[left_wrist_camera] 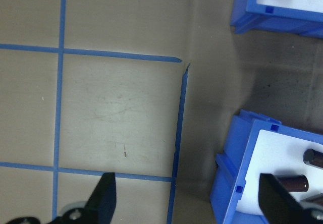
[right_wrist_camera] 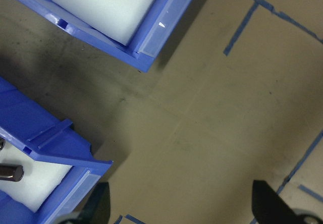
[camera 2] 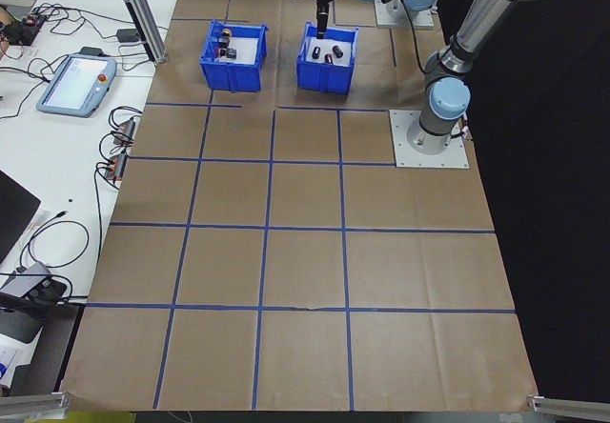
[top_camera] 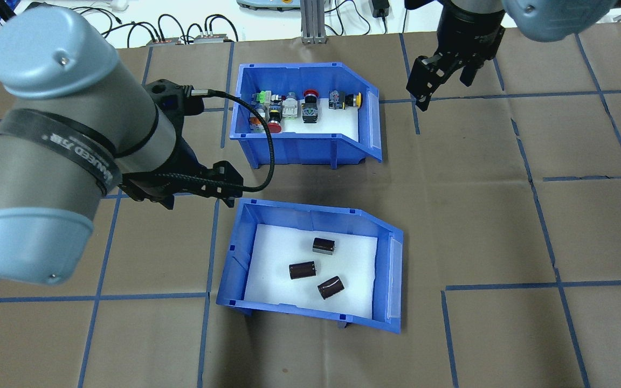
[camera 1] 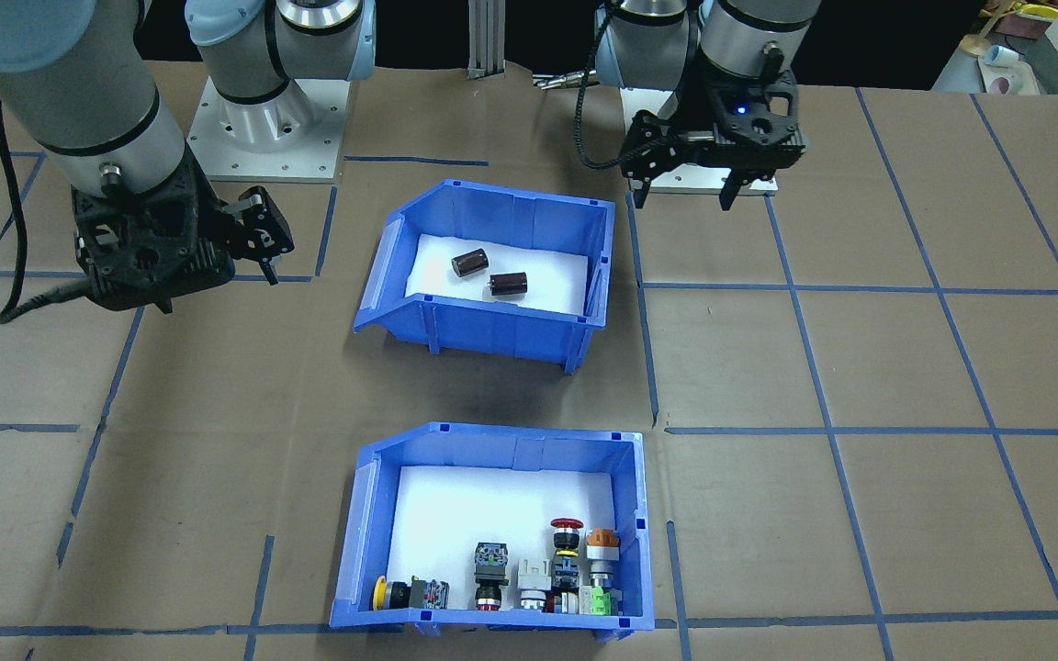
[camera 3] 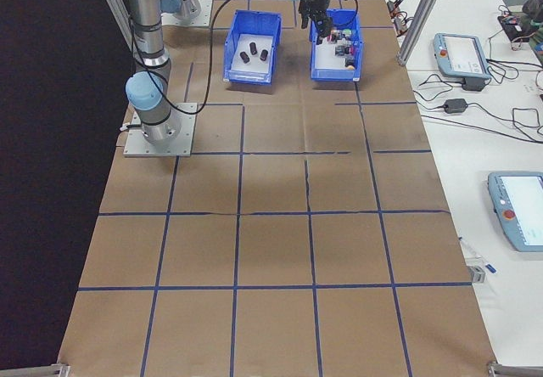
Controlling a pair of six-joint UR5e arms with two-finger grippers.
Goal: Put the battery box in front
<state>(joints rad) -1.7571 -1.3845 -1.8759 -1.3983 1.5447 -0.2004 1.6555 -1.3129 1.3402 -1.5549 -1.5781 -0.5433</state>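
Bins sit in a row: battery box (top_camera: 310, 264) nearest you, button bin (top_camera: 305, 116) ahead. Left tool (top_camera: 202, 186) and right tool (top_camera: 442, 73) both gape wide, empty, beside the bins.

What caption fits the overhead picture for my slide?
Two open tools, left tool and right tool, beside two blue bins; battery box nearest.

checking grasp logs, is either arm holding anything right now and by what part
Nothing is held. The left gripper and right gripper are both open, beside the bins.
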